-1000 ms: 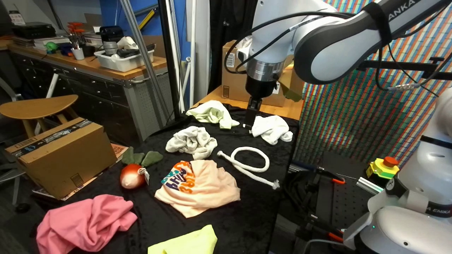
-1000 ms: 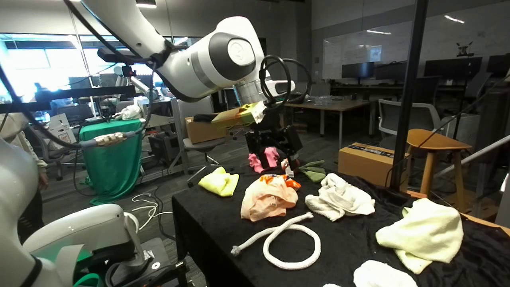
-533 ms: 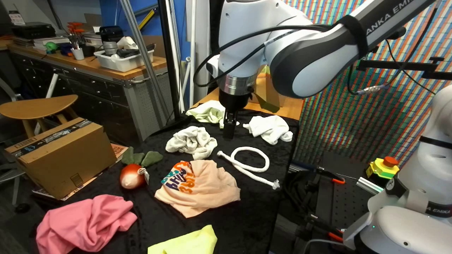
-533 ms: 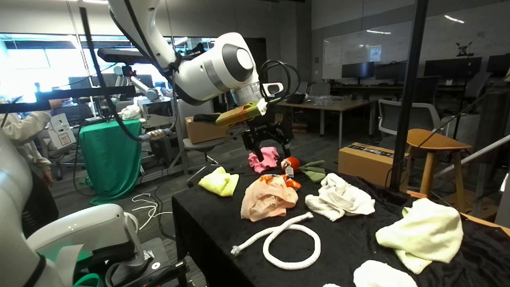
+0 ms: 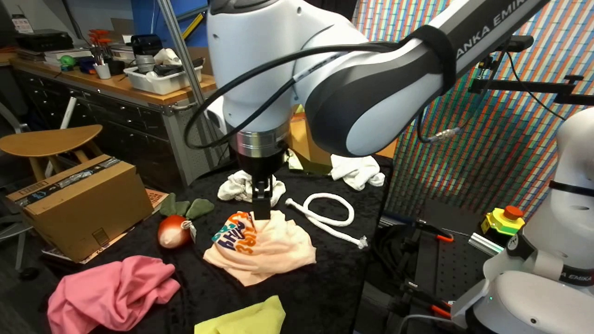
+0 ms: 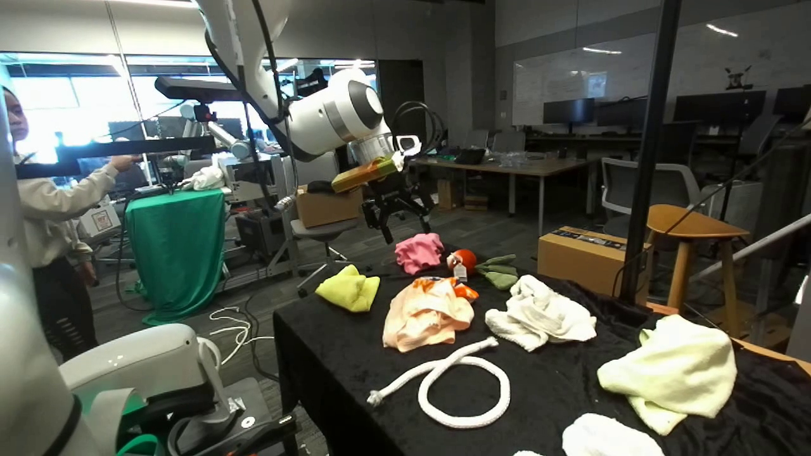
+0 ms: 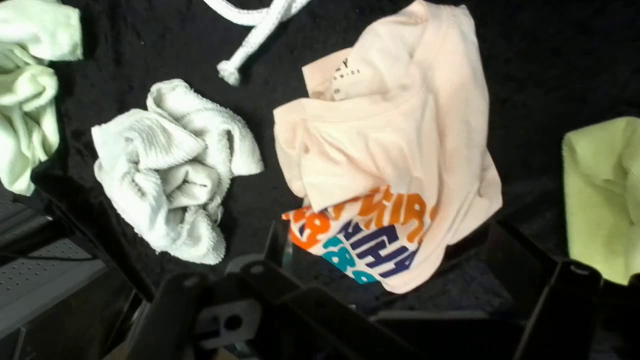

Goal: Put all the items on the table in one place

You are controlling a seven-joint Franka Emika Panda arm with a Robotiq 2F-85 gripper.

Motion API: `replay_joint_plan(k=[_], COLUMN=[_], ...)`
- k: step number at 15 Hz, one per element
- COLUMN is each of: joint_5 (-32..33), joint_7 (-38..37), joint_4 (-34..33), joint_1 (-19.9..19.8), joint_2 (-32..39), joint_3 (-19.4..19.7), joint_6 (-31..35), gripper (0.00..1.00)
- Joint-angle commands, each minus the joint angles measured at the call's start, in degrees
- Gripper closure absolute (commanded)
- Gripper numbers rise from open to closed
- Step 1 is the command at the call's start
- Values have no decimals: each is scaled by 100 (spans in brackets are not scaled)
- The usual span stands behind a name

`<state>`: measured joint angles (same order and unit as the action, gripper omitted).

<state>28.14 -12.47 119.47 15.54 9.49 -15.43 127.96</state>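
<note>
My gripper (image 6: 407, 233) hangs in the air over the table (image 5: 334, 278), its fingers spread with nothing between them. In the wrist view the cream cloth with a colourful print (image 7: 390, 145) lies below the gap. Left of it there is a crumpled white cloth (image 7: 175, 175), then a pale green cloth (image 7: 25, 100). The white hose loop (image 6: 466, 421) lies curled on the black fabric in both exterior views. A pink cloth (image 5: 113, 292) and a yellow-green cloth (image 5: 246, 320) rest at the near end in an exterior view. Another white cloth (image 5: 357, 171) sits by the far edge.
A red onion-like plush (image 5: 174, 232) with green leaves lies between the pink and printed cloths. A cardboard box (image 5: 83, 204) stands beyond the table's side. A person (image 6: 51, 221) is at the left in an exterior view, near a green-draped stand (image 6: 174, 253).
The arm has swung from beside the far white cloth to above the printed cloth, its jaws staying spread. None of the cloths has moved. A person has come further into view.
</note>
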Motion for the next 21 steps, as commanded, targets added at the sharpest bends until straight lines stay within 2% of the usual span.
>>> replay_joint_plan(k=[1,12,16,21], joint_5=[129,303,205,199], joint_7=[-63,154,99,-60], joint_4=[-1238,-3518,-4317,-4901], joint_1=[459,1373,1618,1962], joint_2=[820,2352,2952,3384], joint_3=[21,439,558,789], joint_6=[-590,-937,-695,-452], gripper=[0,0,0,0])
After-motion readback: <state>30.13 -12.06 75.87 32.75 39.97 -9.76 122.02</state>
